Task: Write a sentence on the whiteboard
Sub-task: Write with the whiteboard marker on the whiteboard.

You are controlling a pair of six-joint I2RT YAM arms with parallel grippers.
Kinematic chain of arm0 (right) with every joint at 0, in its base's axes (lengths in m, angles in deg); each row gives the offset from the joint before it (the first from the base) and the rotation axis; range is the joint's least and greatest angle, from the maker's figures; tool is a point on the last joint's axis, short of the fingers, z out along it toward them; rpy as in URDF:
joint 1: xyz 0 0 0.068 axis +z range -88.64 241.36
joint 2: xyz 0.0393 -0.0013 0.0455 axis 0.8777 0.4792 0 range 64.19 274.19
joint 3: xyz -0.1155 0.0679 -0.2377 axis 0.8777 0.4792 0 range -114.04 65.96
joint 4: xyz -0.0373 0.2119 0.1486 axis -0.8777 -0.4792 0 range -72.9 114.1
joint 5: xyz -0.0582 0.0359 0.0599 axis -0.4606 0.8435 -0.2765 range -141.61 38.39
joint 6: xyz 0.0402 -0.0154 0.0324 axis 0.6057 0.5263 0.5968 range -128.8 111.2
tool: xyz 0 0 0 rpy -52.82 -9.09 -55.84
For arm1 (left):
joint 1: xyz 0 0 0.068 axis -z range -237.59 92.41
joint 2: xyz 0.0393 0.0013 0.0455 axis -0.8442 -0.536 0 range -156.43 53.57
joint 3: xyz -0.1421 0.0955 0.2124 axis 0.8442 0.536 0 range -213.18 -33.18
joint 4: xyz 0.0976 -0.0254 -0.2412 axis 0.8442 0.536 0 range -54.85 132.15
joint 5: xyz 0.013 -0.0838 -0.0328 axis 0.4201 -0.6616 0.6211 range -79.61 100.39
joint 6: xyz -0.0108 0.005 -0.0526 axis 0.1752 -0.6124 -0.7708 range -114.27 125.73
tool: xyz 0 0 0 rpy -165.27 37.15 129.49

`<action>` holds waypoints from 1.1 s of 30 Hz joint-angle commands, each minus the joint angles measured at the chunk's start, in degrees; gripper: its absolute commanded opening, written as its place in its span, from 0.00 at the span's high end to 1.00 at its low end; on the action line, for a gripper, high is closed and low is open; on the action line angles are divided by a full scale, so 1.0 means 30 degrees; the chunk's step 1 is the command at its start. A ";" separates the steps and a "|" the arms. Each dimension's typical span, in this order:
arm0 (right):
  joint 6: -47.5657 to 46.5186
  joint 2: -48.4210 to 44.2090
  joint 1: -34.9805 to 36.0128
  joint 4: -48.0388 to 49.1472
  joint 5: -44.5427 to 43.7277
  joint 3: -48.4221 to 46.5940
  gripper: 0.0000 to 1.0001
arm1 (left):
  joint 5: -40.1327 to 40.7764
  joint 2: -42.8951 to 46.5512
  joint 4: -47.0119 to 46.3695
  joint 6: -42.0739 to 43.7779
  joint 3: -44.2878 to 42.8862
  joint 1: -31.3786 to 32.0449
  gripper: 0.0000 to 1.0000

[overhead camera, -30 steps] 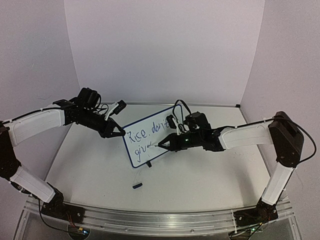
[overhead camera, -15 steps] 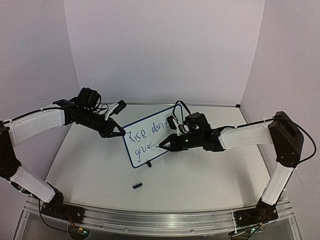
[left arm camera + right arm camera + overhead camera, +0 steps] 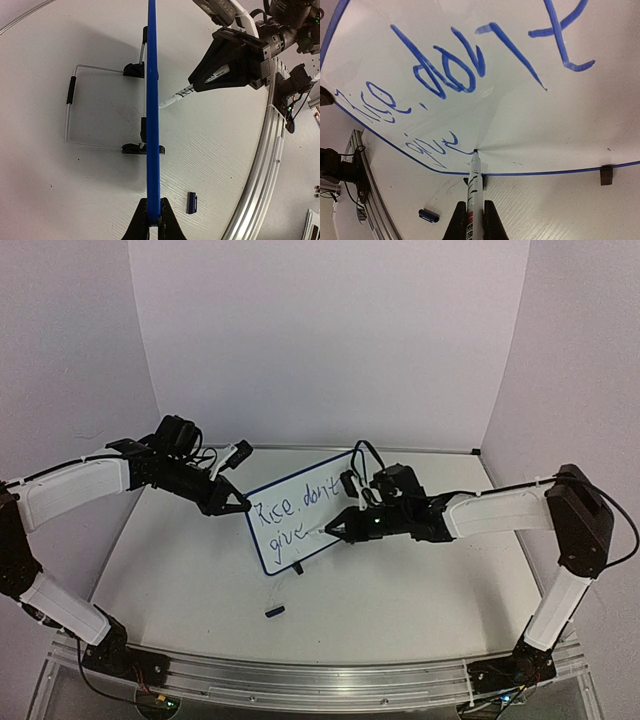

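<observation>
Currently one marker (image 3: 474,182) touches one whiteboard (image 3: 278,555) carrying a two-line sentence (image 3: 295,508).

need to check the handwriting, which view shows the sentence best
Right wrist: the sentence fills the frame in large, sharp strokes, with the marker tip at the end of "give". Top view shows both lines whole but small. Left wrist sees the whiteboard edge-on, so no writing.

I saw the whiteboard (image 3: 290,552) standing mid-table, the left gripper (image 3: 243,507) clamped on its left edge. From the right, the right gripper (image 3: 345,528) held the marker (image 3: 474,180) tip against the end of the sentence's (image 3: 290,512) lower line. A cap (image 3: 274,611) lay before the board.
</observation>
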 commanded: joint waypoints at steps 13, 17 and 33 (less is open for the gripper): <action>-0.1114 -0.0926 0.0136 0.0548 0.2322 -0.0575 1.00 | 0.0023 -0.0513 0.0627 0.0052 -0.0330 0.0312 1.00; -0.0992 -0.0641 0.0142 0.0698 0.2104 -0.0700 1.00 | 0.0014 -0.0555 0.0626 0.0030 -0.0330 0.0312 1.00; -0.0807 0.0313 0.0139 0.0851 0.1634 -0.1470 1.00 | 0.0019 -0.0579 0.0624 0.0031 -0.0330 0.0312 1.00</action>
